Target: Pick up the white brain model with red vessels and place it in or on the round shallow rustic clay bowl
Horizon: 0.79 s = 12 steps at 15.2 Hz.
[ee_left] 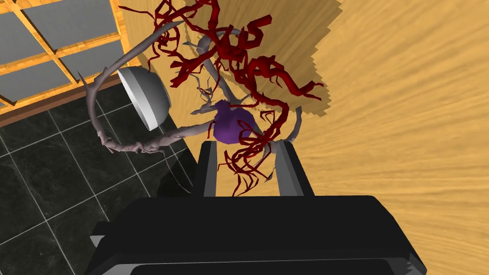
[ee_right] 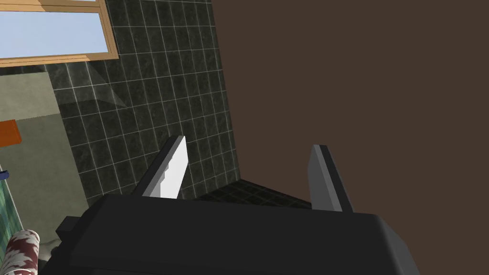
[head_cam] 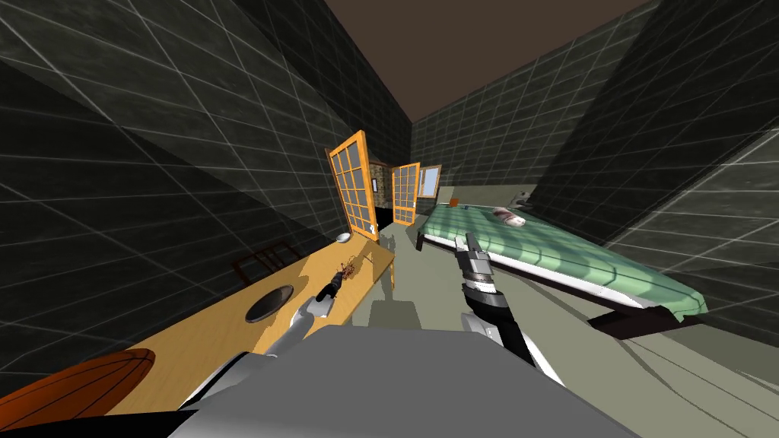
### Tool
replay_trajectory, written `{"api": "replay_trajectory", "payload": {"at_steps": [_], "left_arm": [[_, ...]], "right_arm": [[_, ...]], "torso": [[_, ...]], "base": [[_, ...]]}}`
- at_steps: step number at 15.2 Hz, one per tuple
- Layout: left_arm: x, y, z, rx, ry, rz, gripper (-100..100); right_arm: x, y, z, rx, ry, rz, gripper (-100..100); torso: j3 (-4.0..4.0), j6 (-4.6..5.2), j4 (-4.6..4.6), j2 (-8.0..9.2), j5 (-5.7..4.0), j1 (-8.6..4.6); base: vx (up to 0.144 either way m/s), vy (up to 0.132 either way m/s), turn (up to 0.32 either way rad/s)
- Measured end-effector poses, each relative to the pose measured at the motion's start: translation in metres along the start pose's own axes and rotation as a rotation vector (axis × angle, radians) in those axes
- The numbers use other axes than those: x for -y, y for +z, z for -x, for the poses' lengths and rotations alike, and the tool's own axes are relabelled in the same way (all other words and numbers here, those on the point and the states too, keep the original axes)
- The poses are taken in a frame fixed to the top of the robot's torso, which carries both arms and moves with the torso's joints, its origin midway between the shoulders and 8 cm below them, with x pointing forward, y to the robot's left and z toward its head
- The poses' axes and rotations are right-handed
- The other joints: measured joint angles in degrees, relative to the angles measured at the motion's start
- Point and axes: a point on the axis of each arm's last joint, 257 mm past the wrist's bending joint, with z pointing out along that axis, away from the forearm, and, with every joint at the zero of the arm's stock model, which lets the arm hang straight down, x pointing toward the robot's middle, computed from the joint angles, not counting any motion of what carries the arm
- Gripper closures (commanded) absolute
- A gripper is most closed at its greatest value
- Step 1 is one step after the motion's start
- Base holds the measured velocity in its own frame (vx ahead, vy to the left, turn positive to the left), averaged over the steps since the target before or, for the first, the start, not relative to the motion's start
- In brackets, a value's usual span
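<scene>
Your left end effector point(ee_left: 247, 145) has its thin fingers squeezed on the brain model point(ee_left: 272, 77). It is a tangle of red twigs and grey loops (with a purple lump) that stretches toward the frame's top, near the wooden counter point(ee_left: 406, 119) edge. The dark round bowl point(head_cam: 270, 303) sits lower left. Your right end effector point(ee_right: 249, 143) is wide open and holds nothing.

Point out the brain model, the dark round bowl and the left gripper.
brain model point(ee_left: 229, 125): left wrist view, purple lump among red vessels.
dark round bowl point(head_cam: 270, 304): head view, bare inside.
left gripper point(ee_left: 247, 149): left wrist view, midway between fingertips.
</scene>
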Motion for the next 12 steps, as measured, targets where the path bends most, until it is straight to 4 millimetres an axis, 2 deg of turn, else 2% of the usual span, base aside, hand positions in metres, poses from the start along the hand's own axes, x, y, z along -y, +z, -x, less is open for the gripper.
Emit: {"api": "replay_trajectory", "payload": {"at_steps": [5, 9, 12], "left_arm": [[0.017, 0.002, 0.067, 0.077, 0.01, 0.0, 100], [0.036, -0.006, 0.115, 0.134, 0.019, -0.011, 100], [0.052, -0.01, 0.148, 0.176, 0.031, -0.021, 100]], "right_arm": [[0.0, 0.0, 0.0, 0.0, 0.0, 0.0, 0], [0.0, 0.0, 0.0, 0.0, 0.0, 0.0, 0], [0.0, 0.0, 0.0, 0.0, 0.0, 0.0, 0]], "torso": [[0.35, -0.14, 0.16, 0.56, -0.03, 0.46], [0.29, 0.03, 0.18, 0.4, -0.11, 0.22], [0.35, -0.04, 0.18, 0.52, -0.16, 0.08]], "base": [[-0.193, 0.108, -0.217], [-0.155, 0.075, -0.254], [-0.171, 0.045, -0.14]]}}
